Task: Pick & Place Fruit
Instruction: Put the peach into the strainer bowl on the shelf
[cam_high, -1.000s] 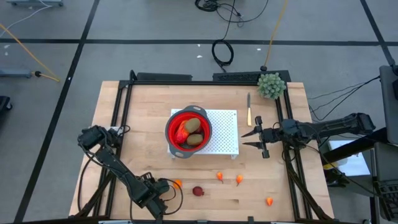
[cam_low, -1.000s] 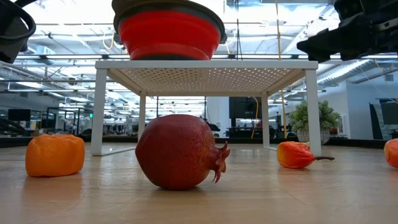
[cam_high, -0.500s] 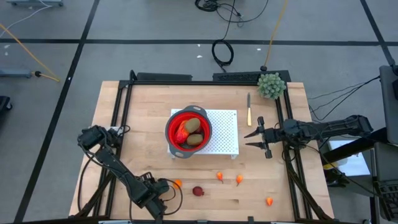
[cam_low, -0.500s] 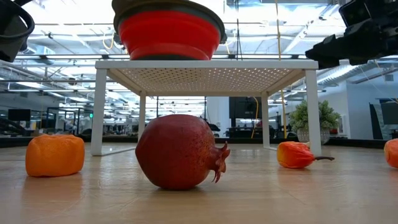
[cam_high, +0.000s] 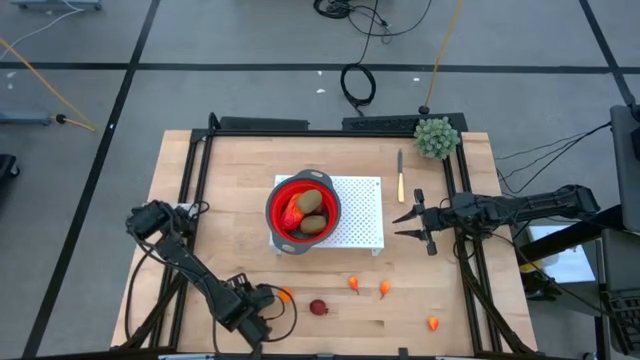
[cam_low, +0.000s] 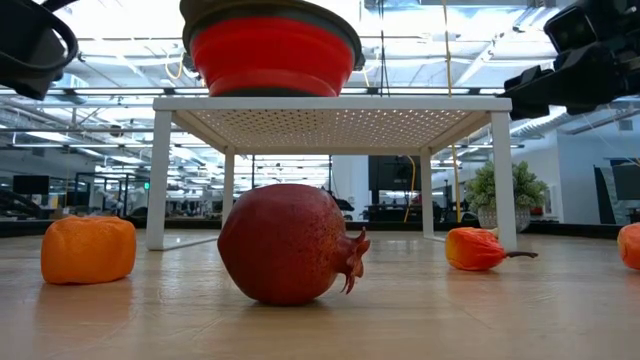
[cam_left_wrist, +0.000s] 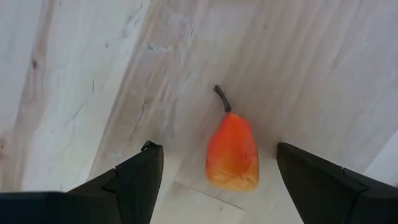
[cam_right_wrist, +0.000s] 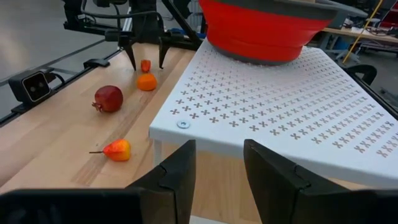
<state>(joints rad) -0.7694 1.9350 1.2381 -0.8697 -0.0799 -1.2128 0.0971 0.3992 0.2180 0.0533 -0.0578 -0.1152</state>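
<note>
Left wrist view: a small orange pear-shaped fruit (cam_left_wrist: 232, 152) lies on the bare table (cam_left_wrist: 74, 93) between the wide-open jaws of the left gripper (cam_left_wrist: 217, 180), touching neither finger. Its long axis runs away from the camera, the thin dark stem at the far end, the blunt end toward the wrist.

From above, the left gripper (cam_high: 262, 310) is at the near left of the table (cam_high: 230, 180), with an orange fruit (cam_high: 286, 295) just to its right; the pear itself is hard to make out there under the arm. A dark red pomegranate (cam_high: 318, 307) sits just right of that, its crown pointing right in the low view. Farther right lie three more small orange pieces (cam_high: 354, 283), (cam_high: 385, 289), (cam_high: 432, 323).

The red bowl (cam_high: 303, 212) stands on the left end of a white perforated stand (cam_high: 360, 215) and holds two brown kiwis (cam_high: 312, 201) and a red-orange oblong (cam_high: 291, 214), partly hidden by the rim.

The right gripper (cam_high: 410, 223) hovers just right of the stand, jaws partly open and empty. The low view cuts off both arms at its top corners.
</note>
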